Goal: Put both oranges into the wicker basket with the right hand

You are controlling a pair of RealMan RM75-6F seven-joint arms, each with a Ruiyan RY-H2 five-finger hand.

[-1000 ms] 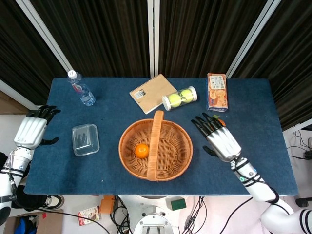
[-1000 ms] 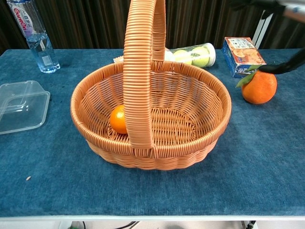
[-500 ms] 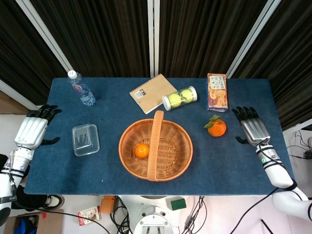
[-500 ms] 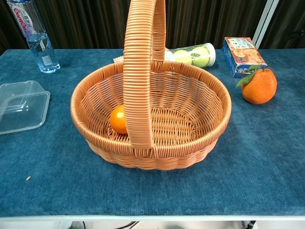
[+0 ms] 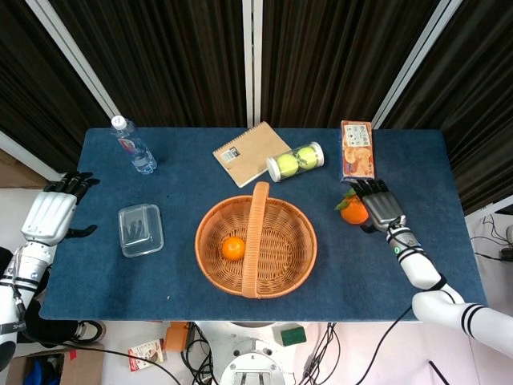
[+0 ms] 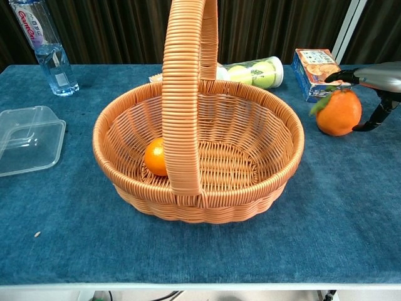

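One orange point(image 5: 233, 248) point(image 6: 155, 157) lies inside the wicker basket point(image 5: 295, 227) point(image 6: 276, 113), left of its tall handle. The second orange point(image 5: 351, 211) point(image 6: 337, 114), with green leaves, sits on the blue table to the basket's right. My right hand point(image 5: 380, 205) point(image 6: 378, 79) is against this orange's right side. Its fingers reach over the top and its thumb hangs beside it, not clasped around it. My left hand point(image 5: 53, 215) hovers off the table's left edge, fingers apart and holding nothing.
An orange snack box point(image 5: 357, 150) point(image 6: 317, 71) stands just behind the loose orange. A tube of tennis balls point(image 5: 295, 161) and a notebook point(image 5: 247, 152) lie behind the basket. A clear plastic container point(image 5: 140, 229) and a water bottle point(image 5: 133, 146) are at the left.
My right hand swung out to the table's right edge, then came back in against the orange's right side. The orange shifted slightly left. The left hand stayed put.
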